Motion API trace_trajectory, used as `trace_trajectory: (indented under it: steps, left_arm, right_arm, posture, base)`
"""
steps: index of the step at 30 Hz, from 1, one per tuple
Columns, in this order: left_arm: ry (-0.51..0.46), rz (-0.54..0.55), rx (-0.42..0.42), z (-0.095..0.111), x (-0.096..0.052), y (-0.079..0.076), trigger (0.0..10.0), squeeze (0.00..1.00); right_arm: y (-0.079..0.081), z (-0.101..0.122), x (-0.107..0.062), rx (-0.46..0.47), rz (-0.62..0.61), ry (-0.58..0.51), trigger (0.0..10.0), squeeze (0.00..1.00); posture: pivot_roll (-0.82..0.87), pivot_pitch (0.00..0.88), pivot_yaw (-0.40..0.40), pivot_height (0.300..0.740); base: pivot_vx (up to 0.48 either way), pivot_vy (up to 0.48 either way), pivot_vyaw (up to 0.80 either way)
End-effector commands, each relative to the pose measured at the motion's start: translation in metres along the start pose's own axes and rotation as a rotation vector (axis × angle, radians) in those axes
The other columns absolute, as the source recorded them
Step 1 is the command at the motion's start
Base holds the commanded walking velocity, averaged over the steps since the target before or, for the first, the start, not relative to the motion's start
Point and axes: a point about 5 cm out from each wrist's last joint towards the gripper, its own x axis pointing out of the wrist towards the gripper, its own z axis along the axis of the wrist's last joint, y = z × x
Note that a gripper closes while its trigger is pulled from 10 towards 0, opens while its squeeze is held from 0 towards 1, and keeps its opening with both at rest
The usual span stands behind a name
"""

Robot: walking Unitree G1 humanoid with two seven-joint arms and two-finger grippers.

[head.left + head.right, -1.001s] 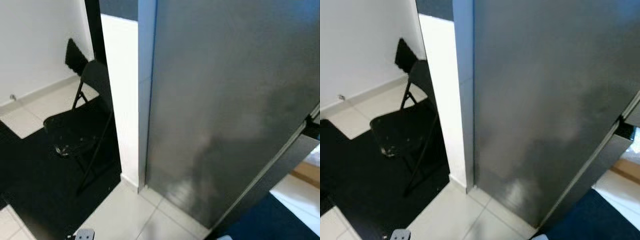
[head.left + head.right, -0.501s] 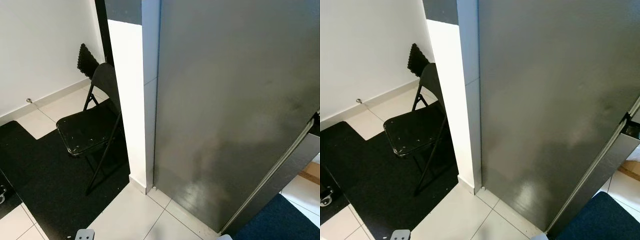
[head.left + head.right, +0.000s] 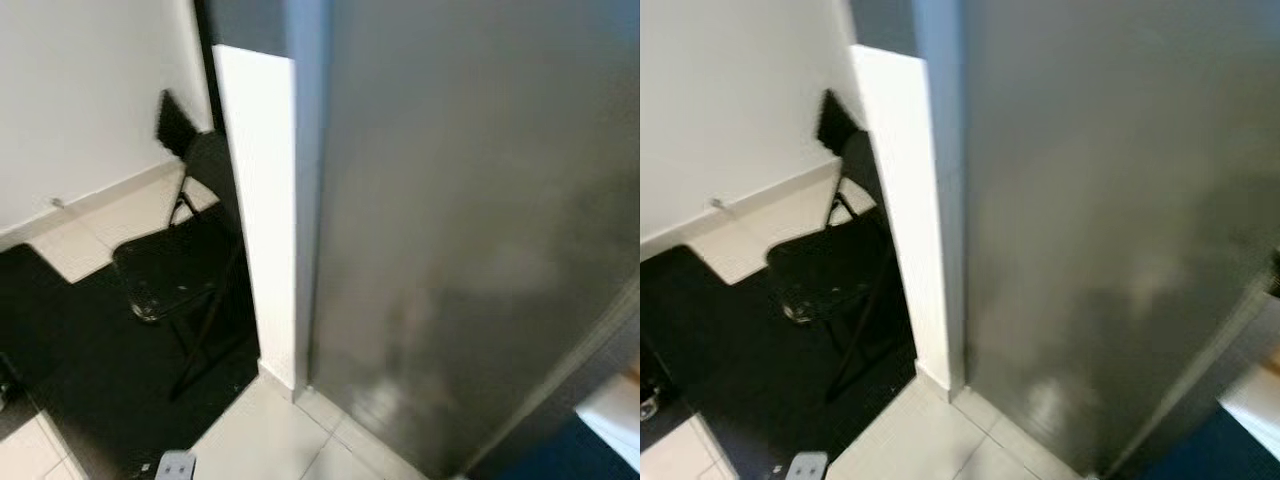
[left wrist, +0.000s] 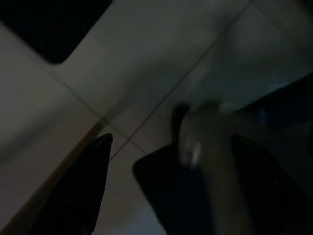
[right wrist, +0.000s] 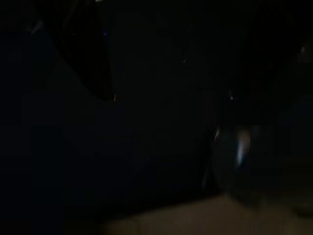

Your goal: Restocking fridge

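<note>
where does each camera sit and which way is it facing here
Left eye view: on the head, looking forward and down at the grey fridge side, a white wall end and a black folding chair.
Right eye view: beside it, sharing that same scene.
Left wrist view: on the left arm, looking down along the left gripper at the tiled floor, as the head views do.
Right wrist view: on the right arm, too dark to read.

Nothing to read here: the fridge side is plain grey, the folding chair unmarked, everything blurred.
</note>
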Motion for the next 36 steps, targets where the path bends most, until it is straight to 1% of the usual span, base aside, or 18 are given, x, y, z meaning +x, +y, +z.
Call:
trace_trajectory:
  steps: [1, 11, 36]
  left_arm:
    - [-0.012, -0.005, 0.016, 0.0055, 0.0014, -0.0017, 10.0, 0.0]
    - [-0.02, -0.001, 0.006, 0.0074, 0.0016, -0.0006, 10.0, 0.0]
    - [-0.025, -0.008, 0.019, 0.0085, 0.002, -0.0024, 10.0, 0.0]
  right_arm:
    - [-0.0004, -0.0042, -0.0004, 0.014, -0.001, 0.009, 10.0, 0.0]
    - [0.0008, -0.0045, -0.0003, 0.017, 0.006, 0.013, 10.0, 0.0]
    - [0.0006, -0.0056, -0.0003, 0.013, 0.006, 0.023, 10.0, 0.0]
  posture:
    - [-0.04, 0.0, 0.011, 0.74]
    - [-0.04, 0.0, 0.011, 0.74]
    - [-0.04, 0.0, 0.007, 0.74]
  base:
    - [0.0, 0.0, 0.0]
    - [0.0, 0.0, -0.04]
    - [0.0, 0.0, -0.77]
